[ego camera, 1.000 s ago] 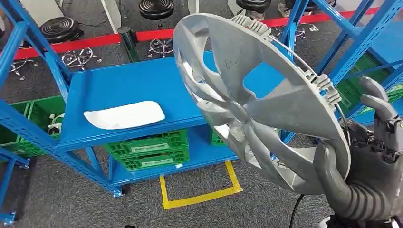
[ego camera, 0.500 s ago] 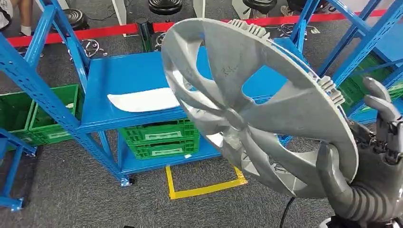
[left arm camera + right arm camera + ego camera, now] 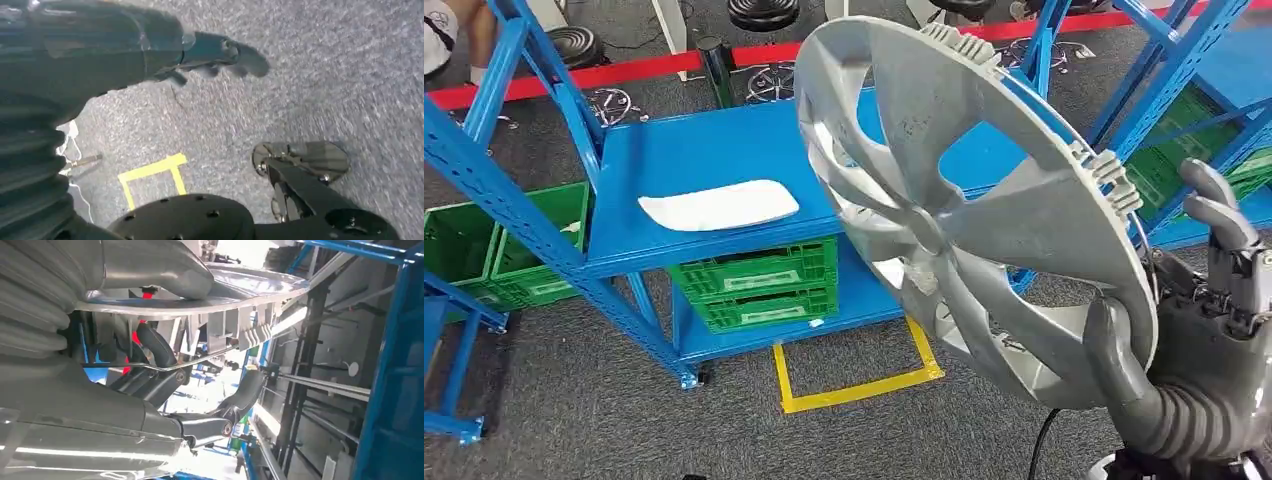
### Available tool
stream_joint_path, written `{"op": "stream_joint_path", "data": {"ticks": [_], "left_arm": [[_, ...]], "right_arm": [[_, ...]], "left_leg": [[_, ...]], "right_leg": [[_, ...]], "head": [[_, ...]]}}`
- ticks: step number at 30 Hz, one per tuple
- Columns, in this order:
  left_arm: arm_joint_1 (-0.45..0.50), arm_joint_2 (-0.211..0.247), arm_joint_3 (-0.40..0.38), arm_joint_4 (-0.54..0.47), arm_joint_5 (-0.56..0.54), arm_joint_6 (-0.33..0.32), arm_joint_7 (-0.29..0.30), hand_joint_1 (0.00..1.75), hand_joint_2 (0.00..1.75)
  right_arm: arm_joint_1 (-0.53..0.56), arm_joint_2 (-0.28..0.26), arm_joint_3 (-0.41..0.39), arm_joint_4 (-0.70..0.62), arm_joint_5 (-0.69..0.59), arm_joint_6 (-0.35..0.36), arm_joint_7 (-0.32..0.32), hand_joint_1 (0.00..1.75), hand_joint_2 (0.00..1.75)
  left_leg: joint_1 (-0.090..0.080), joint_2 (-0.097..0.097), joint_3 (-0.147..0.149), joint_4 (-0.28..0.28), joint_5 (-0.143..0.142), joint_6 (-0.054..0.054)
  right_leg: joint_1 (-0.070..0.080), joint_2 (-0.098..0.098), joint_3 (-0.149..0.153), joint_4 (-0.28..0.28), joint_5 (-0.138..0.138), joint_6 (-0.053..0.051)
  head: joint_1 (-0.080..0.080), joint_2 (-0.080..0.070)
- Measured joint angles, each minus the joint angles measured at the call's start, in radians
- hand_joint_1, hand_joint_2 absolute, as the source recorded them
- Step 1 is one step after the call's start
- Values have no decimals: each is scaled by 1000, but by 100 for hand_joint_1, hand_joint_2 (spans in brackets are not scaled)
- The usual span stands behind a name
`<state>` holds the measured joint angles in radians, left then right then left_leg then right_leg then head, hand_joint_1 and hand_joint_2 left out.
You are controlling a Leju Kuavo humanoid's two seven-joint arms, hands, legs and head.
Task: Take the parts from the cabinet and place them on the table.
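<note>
A large silver wheel cover (image 3: 1034,215) stands tilted in front of me, held by its lower right rim. My right hand (image 3: 1194,340) grips it, thumb over the front of the rim and fingers (image 3: 1224,225) reaching up behind. In the right wrist view the rim (image 3: 225,287) with its clips runs between thumb and fingers. Beyond the cover stands a blue shelf table (image 3: 704,155) with a flat white part (image 3: 719,205) lying on its top. My left hand (image 3: 215,52) hangs over the grey carpet, fingers stretched out and holding nothing.
Green crates (image 3: 759,285) sit on the table's lower shelf, and more (image 3: 484,240) stand in the blue rack (image 3: 484,180) at the left. Another blue rack (image 3: 1184,80) rises at the right. Yellow floor tape (image 3: 854,385) marks a square. Red tape and stools lie behind.
The whole picture has shifted, so the camera moved: the table now sits further right in the picture than a second ago. The wheel cover stays in my right hand, at about the same height.
</note>
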<state>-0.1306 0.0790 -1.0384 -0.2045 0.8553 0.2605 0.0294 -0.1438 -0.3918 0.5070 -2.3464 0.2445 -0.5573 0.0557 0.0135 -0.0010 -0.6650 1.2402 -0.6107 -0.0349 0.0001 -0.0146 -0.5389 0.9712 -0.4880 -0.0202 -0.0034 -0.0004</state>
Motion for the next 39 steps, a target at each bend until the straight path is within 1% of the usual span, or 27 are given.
{"op": "stream_joint_path", "data": {"ticks": [2,3,5,7,8,9,10,12,13,14,15,17,18,19,21,23,25,27,28,29,30,32,33,34,35,38,39], "left_arm": [[1,5,0,0,0,0,0,0,175],[-1,5,0,0,0,0,0,0,175],[0,4,0,0,0,0,-1,0,175],[2,5,0,0,0,0,0,0,175],[2,6,0,0,0,0,0,0,175],[1,7,0,0,0,1,0,0,175],[0,7,0,0,0,1,-1,0,175],[2,7,0,0,0,0,-1,0,175],[3,7,0,0,0,1,0,0,175],[3,7,0,0,1,2,1,0,175],[3,8,0,0,2,2,3,0,175],[1,8,0,0,5,3,14,0,175],[0,8,0,0,8,3,20,0,175],[-1,7,1,0,10,3,25,0,175],[-1,7,2,0,15,3,40,0,175],[-1,4,2,0,21,3,50,0,175],[-1,1,2,-1,21,2,52,0,175],[1,-10,2,-1,18,-2,51,0,175],[1,-15,2,-1,14,-3,50,0,175],[-1,-20,2,-1,7,-5,54,0,175],[-1,-24,3,-1,0,-9,61,0,175],[0,-31,2,-1,-3,-9,64,0,175],[1,-31,2,0,-4,-9,63,0,175],[1,-32,3,0,-6,-9,58,0,175],[1,-36,2,0,-6,-8,51,0,175],[4,-44,2,0,-3,0,27,0,175],[2,-51,2,0,0,0,21,0,175]], "right_arm": [[0,0,0,0,-2,-3,0,175,175],[0,0,0,0,-2,-3,-1,175,175],[-4,1,2,1,-3,-4,-2,175,175],[-5,3,1,2,-3,-5,-2,175,175],[-5,3,1,2,-3,-5,-2,175,175],[-7,4,1,2,-3,-5,-2,175,175],[-8,4,1,2,-3,-5,-2,175,175],[-8,5,1,4,-3,-5,-3,175,175],[-8,5,1,6,-4,-5,-3,175,175],[-8,5,2,9,-8,-5,-3,175,175],[-8,5,2,11,-14,-5,-4,175,175],[-9,5,2,14,-29,-7,-11,175,175],[-10,5,2,14,-39,-9,-16,175,175],[-10,6,2,16,-46,-11,-22,175,175],[-7,6,2,16,-59,-15,-33,175,175],[-1,7,2,16,-66,-19,-42,175,175],[5,8,1,15,-66,-29,-41,175,175],[12,8,0,14,-58,-29,-19,175,175],[18,8,0,14,-48,-29,-4,175,175],[23,8,0,12,-31,-26,23,175,175],[25,7,0,8,-15,-25,46,175,175],[33,4,-2,-4,3,-22,76,175,175],[36,1,-4,-11,7,-22,82,175,175],[38,-2,-6,-17,10,-22,85,175,175],[36,-5,-8,-23,11,-20,87,175,175],[12,-8,-7,-29,10,-12,90,175,175],[5,-10,-7,-29,7,-11,92,175,175]], "left_leg": [[8,5,91,-165,88,-7],[6,5,108,-196,64,-9],[4,4,101,-199,70,21],[2,4,97,-199,76,32],[8,5,96,-203,81,40],[8,5,93,-203,84,45],[8,6,91,-203,86,47],[5,9,86,-203,88,50],[4,11,84,-202,88,51],[4,11,84,-202,88,51],[3,11,84,-202,88,51],[1,10,89,-202,89,51],[2,10,89,-203,89,50],[-3,9,83,-201,91,44],[3,8,76,-202,98,32],[1,8,79,-210,103,17],[4,2,54,-156,49,13],[4,-1,-8,-13,-26,9],[4,-1,-34,48,-48,7],[4,-1,-40,68,-44,6],[4,0,-23,44,-19,7],[4,0,56,-97,62,14],[4,0,95,-170,90,18],[-2,1,105,-189,78,23],[-2,1,103,-201,77,27],[-4,0,94,-203,88,42],[2,3,89,-206,96,48]], "right_leg": [[-6,1,-4,20,-10,14],[-3,2,-10,31,-16,23],[1,3,-22,46,-19,33],[-2,4,-22,41,-12,42],[-2,5,-27,46,-19,46],[-3,7,-36,70,-43,53],[-5,7,-57,123,-82,58],[-8,8,-123,284,-162,64],[-9,8,-145,341,-178,65],[-9,8,-146,348,-169,62],[-9,8,-128,313,-139,58],[-7,11,-46,148,-49,45],[-5,17,-10,67,-24,35],[0,19,2,52,-34,29],[4,17,-3,41,-37,25],[2,15,0,26,-27,17],[-3,7,3,10,-14,9],[-1,4,0,11,-13,7],[1,3,-1,13,-13,6],[2,2,-1,15,-13,6],[3,2,-1,18,-13,7],[3,4,-1,26,-15,10],[3,5,-3,32,-17,12],[10,6,-11,40,-20,18],[8,7,-21,49,-19,23],[3,7,-26,48,-10,37],[2,10,-32,59,-30,44]], "head": [[-1,0],[-3,0],[-3,0],[-2,0],[-2,0],[3,0],[8,0],[10,0],[10,0],[11,0],[11,0],[11,0],[11,0],[10,0],[11,0],[11,0],[8,0],[5,0],[5,0],[5,0],[5,0],[3,0],[0,0],[-1,0],[0,0],[3,0],[2,0]]}}
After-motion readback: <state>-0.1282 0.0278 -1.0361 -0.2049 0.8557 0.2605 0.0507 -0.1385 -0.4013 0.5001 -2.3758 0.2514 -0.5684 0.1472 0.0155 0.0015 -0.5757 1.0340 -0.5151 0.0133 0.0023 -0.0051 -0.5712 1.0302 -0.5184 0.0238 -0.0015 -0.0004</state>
